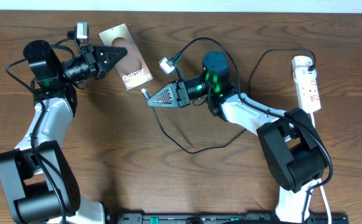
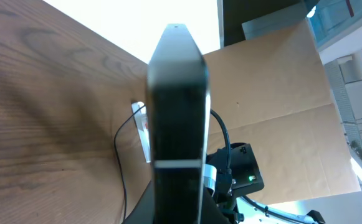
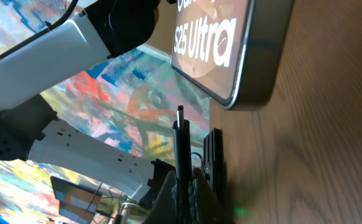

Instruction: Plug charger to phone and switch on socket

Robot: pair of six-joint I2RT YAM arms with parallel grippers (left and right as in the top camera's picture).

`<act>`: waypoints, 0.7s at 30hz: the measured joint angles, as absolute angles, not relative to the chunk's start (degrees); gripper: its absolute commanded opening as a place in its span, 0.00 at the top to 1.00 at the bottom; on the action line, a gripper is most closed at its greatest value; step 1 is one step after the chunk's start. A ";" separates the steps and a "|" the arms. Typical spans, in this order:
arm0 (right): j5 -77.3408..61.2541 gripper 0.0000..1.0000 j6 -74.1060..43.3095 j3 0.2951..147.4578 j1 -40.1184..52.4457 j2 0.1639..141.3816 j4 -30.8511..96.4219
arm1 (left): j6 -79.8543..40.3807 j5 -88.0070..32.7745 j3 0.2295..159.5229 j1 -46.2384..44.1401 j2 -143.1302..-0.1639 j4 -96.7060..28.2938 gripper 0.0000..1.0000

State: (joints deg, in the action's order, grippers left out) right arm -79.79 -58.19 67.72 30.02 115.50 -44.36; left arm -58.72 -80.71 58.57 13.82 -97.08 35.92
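Phone (image 1: 136, 67) sat askew near the far edge of the table (image 1: 187, 186), its bronze face showing white lettering. The left gripper (image 1: 119, 54) was apparently clamped on its left side. The right gripper (image 1: 151, 99), closed on the charger (image 3: 179, 134) tip, stood just short of its lower edge. Socket (image 1: 308, 84) well apart, right.

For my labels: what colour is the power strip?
The socket is white with red marks; clearest in the overhead view.
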 measured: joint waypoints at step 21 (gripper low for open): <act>-77.30 0.99 -58.87 67.77 30.13 115.52 -43.94 | -58.72 -81.97 58.57 13.82 -97.08 35.94 0.93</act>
State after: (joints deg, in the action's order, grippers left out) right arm -77.30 -58.87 67.77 30.13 115.52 -43.94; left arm -58.72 -81.97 58.57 13.82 -97.08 35.94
